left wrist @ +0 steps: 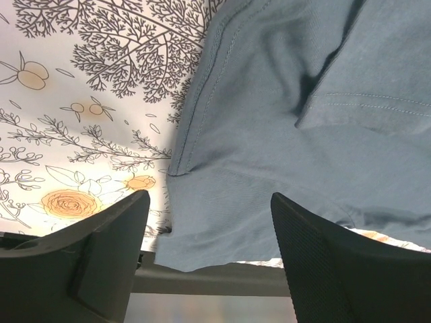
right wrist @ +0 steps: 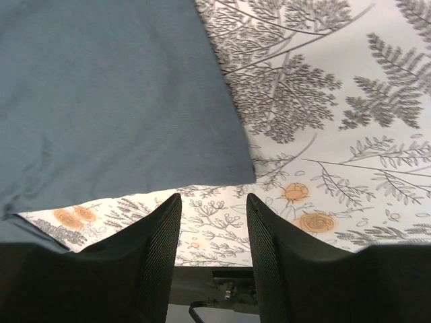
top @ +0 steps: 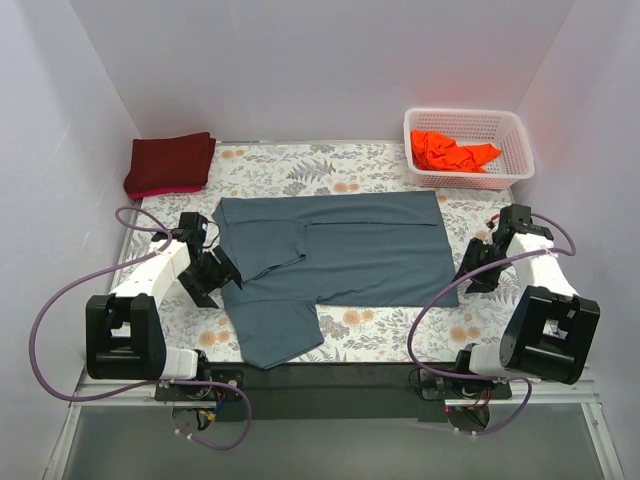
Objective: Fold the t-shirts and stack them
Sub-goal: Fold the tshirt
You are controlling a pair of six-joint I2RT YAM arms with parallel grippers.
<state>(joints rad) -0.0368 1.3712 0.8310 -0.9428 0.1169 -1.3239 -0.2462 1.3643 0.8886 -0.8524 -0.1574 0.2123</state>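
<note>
At the middle of the floral table [top: 400, 335], the slate blue-grey t-shirt [top: 340, 255] lies spread flat, hem to your right. One sleeve is folded in over the body and the other reaches close to the table's near edge. Your left gripper [top: 222, 272] sits at the shirt's left edge. Its jaws are spread wide and hold nothing, and in the left wrist view a stitched edge of the cloth runs between the fingers [left wrist: 108, 249]. Your right gripper [top: 472, 275] is just off the near right hem corner. Its jaws are parted to a narrow gap over bare tablecloth and grip nothing. You have open table along the right side and in front of the hem. The folded dark maroon t-shirt [top: 170, 163] fills the far left corner. The bright orange t-shirt [top: 450, 152] lies crumpled in the white basket [top: 468, 120] at the far right, well apart from both arms.
</note>
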